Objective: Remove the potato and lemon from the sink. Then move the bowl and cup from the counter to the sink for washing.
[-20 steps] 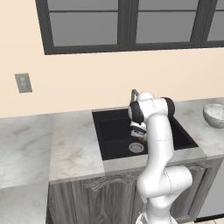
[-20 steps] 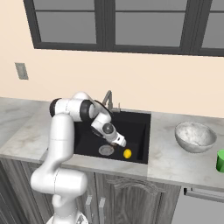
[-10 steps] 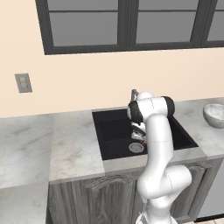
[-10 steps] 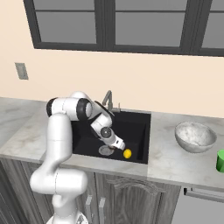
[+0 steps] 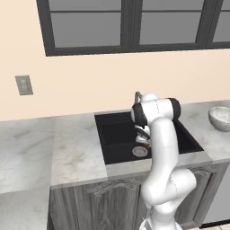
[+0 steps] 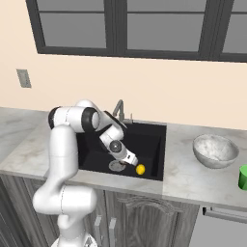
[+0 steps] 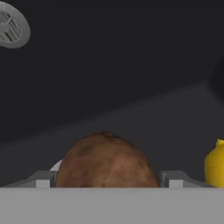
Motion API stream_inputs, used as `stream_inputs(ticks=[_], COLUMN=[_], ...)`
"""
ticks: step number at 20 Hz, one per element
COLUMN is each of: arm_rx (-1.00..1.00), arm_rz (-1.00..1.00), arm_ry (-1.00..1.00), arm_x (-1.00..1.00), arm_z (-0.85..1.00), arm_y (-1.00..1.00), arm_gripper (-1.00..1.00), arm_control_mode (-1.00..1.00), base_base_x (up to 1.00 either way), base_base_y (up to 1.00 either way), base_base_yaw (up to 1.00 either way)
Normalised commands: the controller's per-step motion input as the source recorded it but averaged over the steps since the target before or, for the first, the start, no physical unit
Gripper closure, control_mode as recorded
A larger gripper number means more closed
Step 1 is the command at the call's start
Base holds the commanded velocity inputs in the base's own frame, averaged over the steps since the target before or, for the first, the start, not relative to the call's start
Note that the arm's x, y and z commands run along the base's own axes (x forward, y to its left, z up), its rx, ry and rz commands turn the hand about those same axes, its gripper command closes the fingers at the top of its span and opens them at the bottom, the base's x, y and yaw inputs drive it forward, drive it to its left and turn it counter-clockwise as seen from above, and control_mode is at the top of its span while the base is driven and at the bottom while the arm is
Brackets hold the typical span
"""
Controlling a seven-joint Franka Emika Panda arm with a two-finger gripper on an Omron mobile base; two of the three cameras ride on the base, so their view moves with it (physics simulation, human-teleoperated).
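Three views give different parts of the scene. From the hand view, the potato (image 7: 106, 161) sits at the bottom centre, a brown rounded lump with darker and lighter patches, lying on the black floor of the sink (image 7: 122, 78). It stands between the two grey fingertips (image 7: 43, 179) of the hand (image 7: 106, 181); whether the tips touch it I cannot tell. At the right edge of the same view the lemon (image 7: 215, 164) shows as a bright yellow shape, cut by the frame, near the potato but apart from it. The round grey drain (image 7: 13, 27) is in the upper left corner.

In the right base view the hand (image 6: 129, 160) is low inside the sink (image 6: 149, 137), just left of the lemon (image 6: 140, 169). On the table (image 6: 185, 164) to the right stand the marbled whitish bowl (image 6: 215, 150) and, at the right edge, the green cup (image 6: 243, 177), which is cut by the frame.

From the left base view, the arm covers the fruit; the drain (image 5: 139, 152) is visible, and the bowl (image 5: 220, 117) is at the right edge
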Motion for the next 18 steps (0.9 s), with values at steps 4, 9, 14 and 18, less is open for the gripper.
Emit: stream_inputs(ticks=[4,9,14,18], arm_rx=[0.00,0.00,0.00,0.00], arm_rz=[0.00,0.00,0.03,0.07], arm_ry=[0.00,0.01,0.03,0.09], arm_x=[-0.10,-0.10,-0.10,-0.06], arm_z=[0.17,0.22,0.23,0.24], arm_y=[-0.18,-0.25,-0.23,-0.18], arm_gripper=[1.00,1.00,1.00,1.00], arm_control_mode=[-1.00,-1.00,-1.00,-1.00], base_base_x=[0.00,0.00,0.00,0.00], base_base_y=[0.00,0.00,0.00,0.00], base_base_yaw=[0.00,0.00,0.00,0.00])
